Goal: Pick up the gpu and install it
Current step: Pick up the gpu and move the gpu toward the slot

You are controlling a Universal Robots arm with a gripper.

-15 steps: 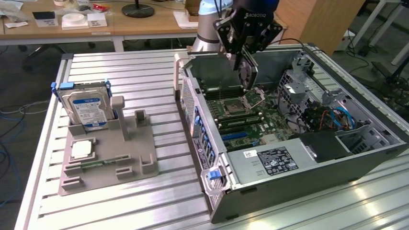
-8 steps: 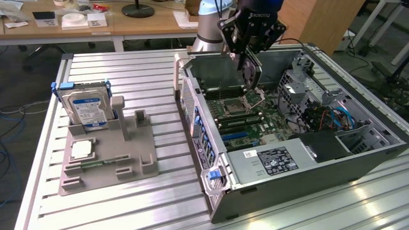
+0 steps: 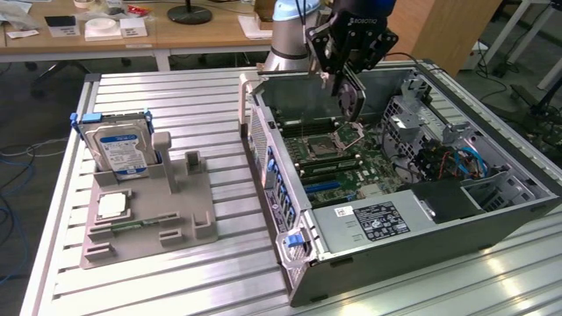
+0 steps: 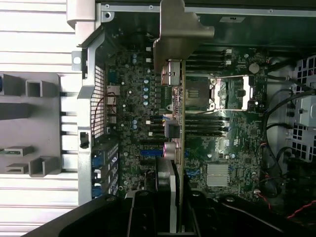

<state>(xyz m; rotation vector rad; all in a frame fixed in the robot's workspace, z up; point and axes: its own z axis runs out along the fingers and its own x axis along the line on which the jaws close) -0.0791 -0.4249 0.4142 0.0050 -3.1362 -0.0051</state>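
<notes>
Gripper (image 3: 343,74) clamped on the top edge of the gpu (image 3: 351,102); hanging below it over the motherboard (image 3: 338,168), the card looks stiff, light and fragile.

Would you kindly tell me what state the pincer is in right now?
Pincer: closed, holding the graphics card over the open computer case.

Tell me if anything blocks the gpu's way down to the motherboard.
Nothing visible does. The gripper holds the gpu edge-on over the open case, above the bare motherboard; cables lie off toward the exterior view's right.
</notes>
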